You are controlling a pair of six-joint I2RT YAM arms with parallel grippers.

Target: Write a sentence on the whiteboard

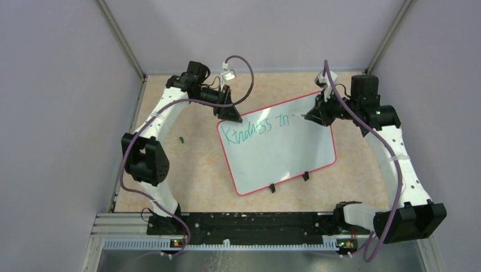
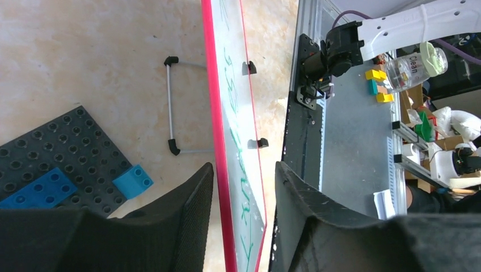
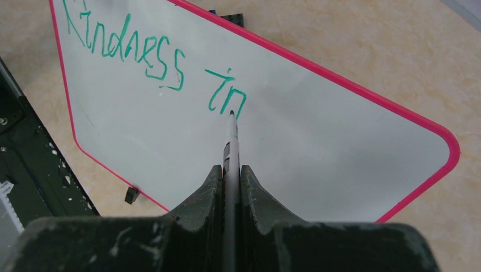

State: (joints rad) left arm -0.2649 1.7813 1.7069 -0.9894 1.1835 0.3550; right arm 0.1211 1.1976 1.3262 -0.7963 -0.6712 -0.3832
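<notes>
Pinching a thin white marker (image 3: 231, 141) between fingers drawn almost together, the right gripper (image 3: 230, 170) reaches in from the far right. It holds the marker's dark tip just off the large glossy white whiteboard (image 1: 283, 153), which has a thin red-pink rim and rounded corners. The tip hovers off the board near the last letter of the teal-green handwritten lettering (image 3: 136, 54). That lettering reads "Kindness in" in one line along the board's far edge, starting near its far left corner.

The whiteboard sits in the middle of the mottled beige table (image 1: 193, 187), skewed so that its right end lies farther away than its left. Two small black clips (image 1: 272, 188) sit on its near edge.

The left gripper (image 1: 230, 115) is at the board's far left corner. In the left wrist view its two black fingers (image 2: 193, 209) stand about half spread, one on each side of the red far rim. The finger on the near side is clear of the board. The other is just beside the rim, and I cannot tell whether it touches.

Beyond that rim, on the far side, lies a dark grey studded plate (image 2: 62, 147) carrying blue bricks (image 2: 132, 181). A thin grey wire bracket (image 2: 169, 105) with black ends shows next to the rim on the same side. Whether the board's corner rests on anything there is hidden. A small green object (image 1: 182, 138) lies on the table to the left, well apart from the board.
</notes>
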